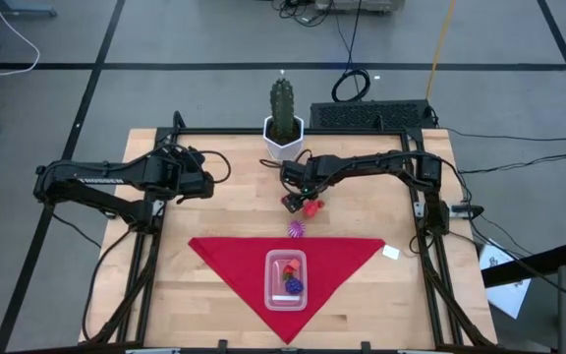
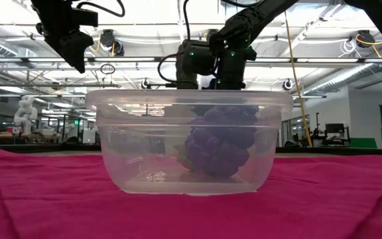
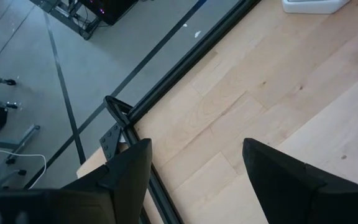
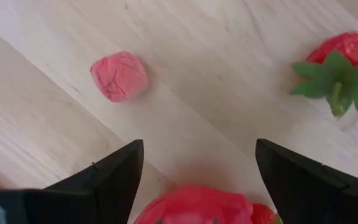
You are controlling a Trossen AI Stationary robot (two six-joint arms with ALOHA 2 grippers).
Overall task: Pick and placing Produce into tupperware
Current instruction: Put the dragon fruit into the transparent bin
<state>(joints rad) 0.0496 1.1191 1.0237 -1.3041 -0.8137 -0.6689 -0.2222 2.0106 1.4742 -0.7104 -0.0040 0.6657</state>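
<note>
The clear tupperware (image 1: 286,293) sits on a red triangular cloth (image 1: 224,256) near the table's near edge. Inside it are a red piece (image 1: 288,265) and a dark purple piece (image 1: 293,286), which the low view shows as a knobbly purple piece (image 2: 221,143). A purple-white striped piece (image 1: 296,229) lies just beyond the cloth. My right gripper (image 4: 199,146) is open and points down at the table's middle. A red piece (image 4: 194,208) lies between its fingers without touching them; a pink piece (image 4: 119,76) and a red leafy piece (image 4: 347,59) lie nearby. My left gripper (image 3: 196,146) is open over bare wood on the left.
A tall green cactus in a white pot (image 1: 283,123) stands at the table's far edge, just beyond my right gripper (image 1: 296,197). A small white tag (image 1: 391,253) lies right of the cloth. A black frame (image 1: 425,226) runs along the table's sides.
</note>
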